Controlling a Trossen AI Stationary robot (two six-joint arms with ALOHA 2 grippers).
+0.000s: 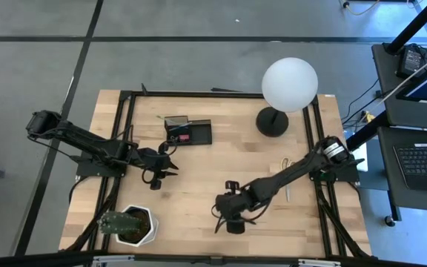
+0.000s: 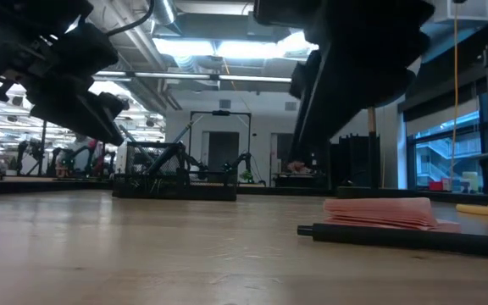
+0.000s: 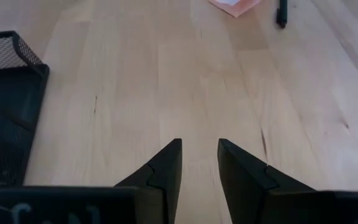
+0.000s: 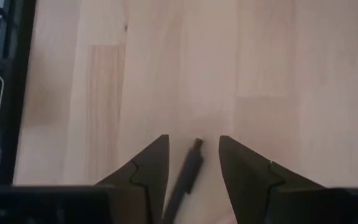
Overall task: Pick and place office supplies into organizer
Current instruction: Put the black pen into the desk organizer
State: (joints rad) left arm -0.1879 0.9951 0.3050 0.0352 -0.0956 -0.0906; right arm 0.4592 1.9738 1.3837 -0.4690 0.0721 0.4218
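Item in hand: black pen (image 4: 188,176), slender, rigid and light, lying flat on the worktop (image 1: 199,170) below the parted fingers of the right end effector (image 4: 193,162), which hovers open above it and holds nothing. Likely smooth-barrelled and prone to roll; best taken across the mid-barrel, fingers square to its length, pressed low to the wood. Pink sticky-note pad (image 2: 381,212): soft-edged, light paper stack, lying just beside the pen near the front of the worktop; it could be nudged or caught by a finger. Yellow-handled scissors (image 1: 286,172): stiff, heavier, lying under the right forearm, well apart from the pen. Organizer (image 1: 187,132): black mesh tray at the rear centre, some contents already inside. Left end effector (image 3: 199,163): open, empty, hovering over bare wood just beside the organizer. Bystanders: white globe lamp (image 1: 289,84) behind, potted cactus (image 1: 128,225) at the front left. The left arm lies nearest the path to the organizer.
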